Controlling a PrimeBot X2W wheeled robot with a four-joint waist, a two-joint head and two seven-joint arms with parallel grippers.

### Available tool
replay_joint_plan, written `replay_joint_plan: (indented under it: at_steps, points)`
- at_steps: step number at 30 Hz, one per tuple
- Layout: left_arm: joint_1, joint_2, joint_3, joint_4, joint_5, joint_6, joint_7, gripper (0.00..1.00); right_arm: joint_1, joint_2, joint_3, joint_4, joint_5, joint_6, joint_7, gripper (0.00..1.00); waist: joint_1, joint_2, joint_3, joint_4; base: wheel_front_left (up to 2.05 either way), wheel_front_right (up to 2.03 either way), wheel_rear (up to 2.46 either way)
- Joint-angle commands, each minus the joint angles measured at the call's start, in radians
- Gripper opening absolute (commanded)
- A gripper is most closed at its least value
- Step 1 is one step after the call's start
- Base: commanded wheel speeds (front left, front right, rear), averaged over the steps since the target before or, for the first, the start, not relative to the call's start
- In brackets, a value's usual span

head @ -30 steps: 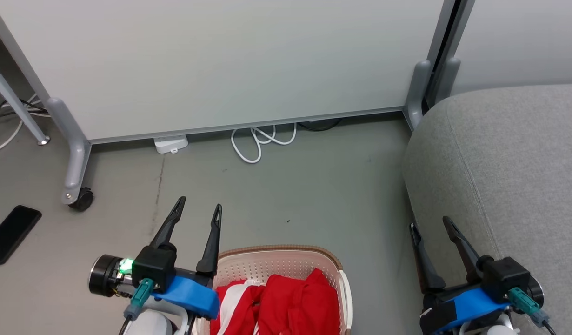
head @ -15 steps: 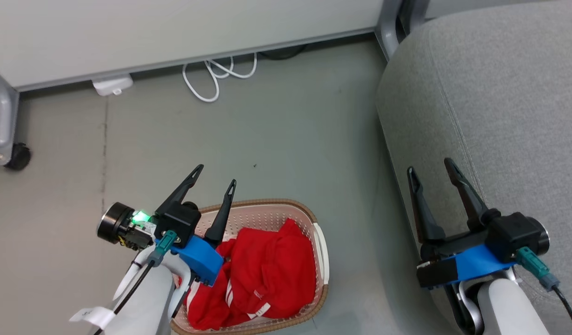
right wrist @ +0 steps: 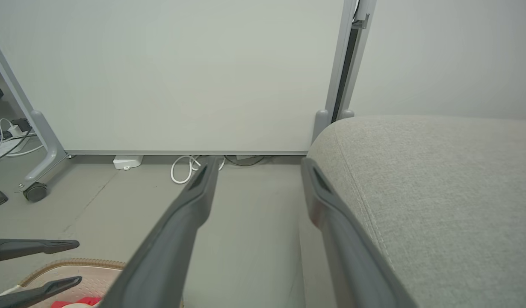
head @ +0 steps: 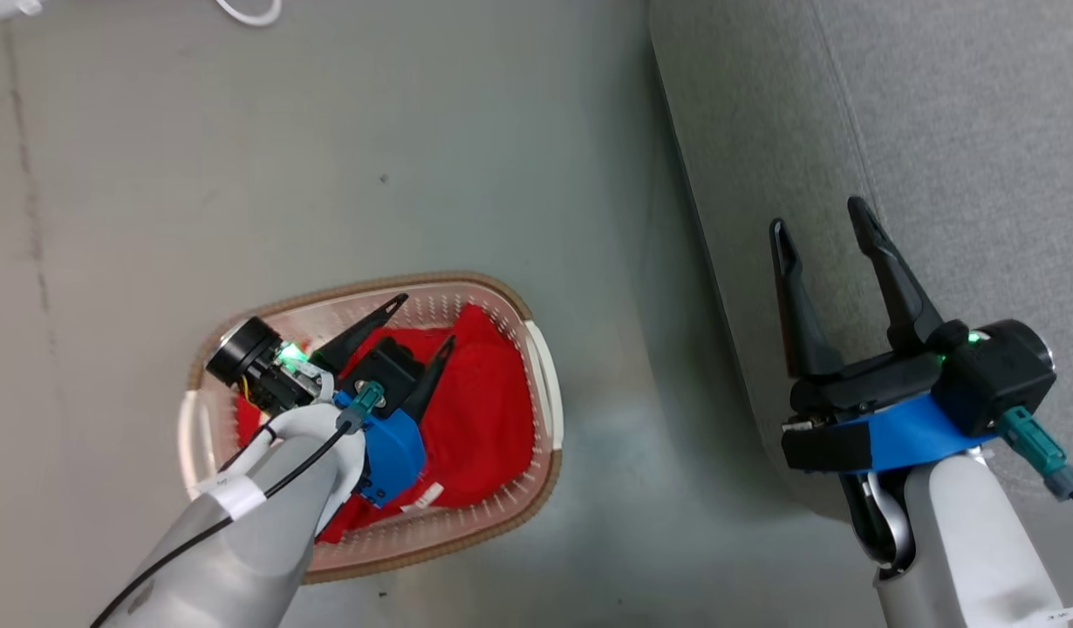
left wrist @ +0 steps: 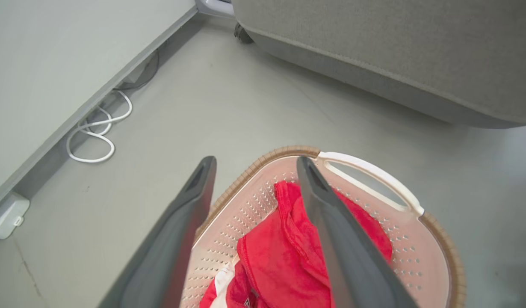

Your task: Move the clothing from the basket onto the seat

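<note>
While the left claw [head: 427,318] hangs open and empty over the red garments [head: 493,410] in the laundry basket [head: 547,384], the grasp seems pending: descend, pinch fabric.

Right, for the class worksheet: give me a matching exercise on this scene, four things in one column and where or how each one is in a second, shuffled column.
Column one
1. clothes
2. basket
3. left gripper
4. right gripper

Column two
A. open, over the edge of the sofa
B. standing on the floor
C. open, over the basket
D. heaped in the basket

Pairs: 1-D, 2-B, 3-C, 4-A
</note>
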Motion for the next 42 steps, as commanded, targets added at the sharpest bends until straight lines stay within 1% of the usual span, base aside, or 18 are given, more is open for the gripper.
replay_joint_plan:
  at_steps: [1, 9, 12, 16, 20, 24, 28, 31, 35, 42]
  points:
    - [-0.030, 0.006, -0.022, 0.025, -0.006, 0.000, -0.003, 1.00, -0.023, -0.002, 0.000, -0.011, -0.008, 0.002, -0.003, 1.00, -0.0002, 0.0000, 0.066, -0.038, 0.00, 0.00, 0.00]
    - [-0.147, 0.001, -0.224, 0.241, -0.040, 0.000, -0.001, 1.00, -0.067, -0.002, 0.019, -0.065, 0.002, 0.002, -0.003, 1.00, -0.0002, 0.0000, 0.190, -0.074, 0.00, 0.00, 0.00]
    - [-0.163, -0.014, -0.303, 0.299, -0.070, 0.000, 0.020, 1.00, -0.077, -0.002, 0.021, -0.085, 0.005, 0.001, -0.003, 1.00, -0.0002, 0.0000, 0.225, -0.083, 0.00, 0.00, 0.00]
    - [-0.191, -0.017, -0.394, 0.333, -0.123, 0.000, 0.047, 1.00, -0.077, -0.002, 0.017, -0.102, 0.005, 0.001, -0.003, 1.00, -0.0002, 0.0000, 0.265, -0.087, 0.00, 0.00, 0.00]
    - [-0.205, -0.013, -0.467, 0.349, -0.183, 0.000, 0.111, 1.00, -0.083, -0.002, 0.013, -0.117, 0.007, 0.001, -0.003, 1.00, -0.0002, 0.0000, 0.297, -0.091, 0.00, 0.00, 0.00]
    - [-0.210, -0.003, -0.510, 0.348, -0.239, 0.000, 0.175, 1.00, -0.085, -0.002, 0.009, -0.136, 0.010, 0.001, -0.003, 1.00, -0.0002, 0.0000, 0.325, -0.092, 0.00, 0.00, 0.00]
    - [-0.223, 0.015, -0.533, 0.350, -0.257, 0.000, 0.235, 1.00, -0.088, -0.002, 0.008, -0.149, 0.016, 0.001, -0.003, 1.00, -0.0002, 0.0000, 0.352, -0.095, 0.00, 0.00, 0.00]
    - [-0.228, 0.022, -0.541, 0.346, -0.268, 0.000, 0.259, 1.00, -0.091, -0.002, 0.008, -0.162, 0.020, 0.001, -0.003, 1.00, -0.0002, 0.0000, 0.372, -0.100, 0.00, 0.00, 0.00]
    - [-0.236, 0.025, -0.544, 0.335, -0.294, 0.000, 0.266, 1.00, -0.084, -0.002, 0.003, -0.185, 0.021, 0.001, -0.003, 1.00, -0.0002, 0.0000, 0.400, -0.097, 0.06, 0.06, 0.06]
    - [-0.248, 0.016, -0.547, 0.325, -0.339, 0.000, 0.238, 1.00, -0.073, -0.002, 0.006, -0.211, -0.009, 0.001, -0.003, 1.00, -0.0002, 0.0000, 0.425, -0.060, 0.13, 0.13, 0.13]
